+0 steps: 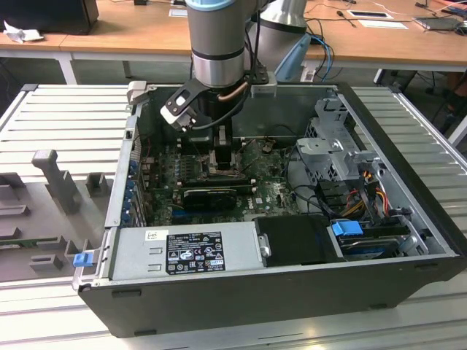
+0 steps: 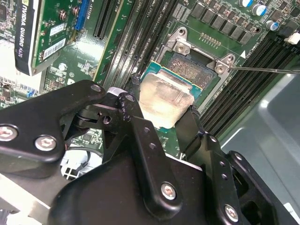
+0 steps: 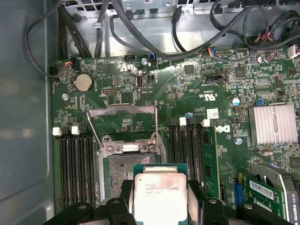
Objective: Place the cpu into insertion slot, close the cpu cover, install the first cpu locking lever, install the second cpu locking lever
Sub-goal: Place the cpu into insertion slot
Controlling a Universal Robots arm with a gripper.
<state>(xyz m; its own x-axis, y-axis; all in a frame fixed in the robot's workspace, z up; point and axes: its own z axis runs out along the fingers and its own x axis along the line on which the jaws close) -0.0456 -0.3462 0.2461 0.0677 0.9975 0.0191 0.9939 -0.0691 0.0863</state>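
Open computer case (image 1: 408, 189) stands on the slatted metal desk (image 1: 66, 117), with the arm reaching down into it and the end effector (image 1: 221, 157) low over the green motherboard (image 3: 140, 93). In both wrist views the end effector (image 2: 164, 98) (image 3: 159, 190) is part-closed on the chip (image 2: 166, 101) (image 3: 159, 201). One black finger (image 2: 133, 105) bears on one edge and the opposite finger bears on the other edge, and the silvery top faces up. The chip sits over the near edge of the socket (image 2: 190, 70) (image 3: 119, 173). Most of the socket's dark centre is uncovered, and contact between chip and socket cannot be determined. The cover frame (image 3: 122, 108) is swung up and open at the far side of the socket, and the board shows through its square window. A thin wire lever (image 2: 267, 70) runs outward from one socket corner, unlatched. Black memory slots (image 3: 75, 173) flank the socket on both sides. A graphics card (image 2: 28, 37) lies beyond them on one side.
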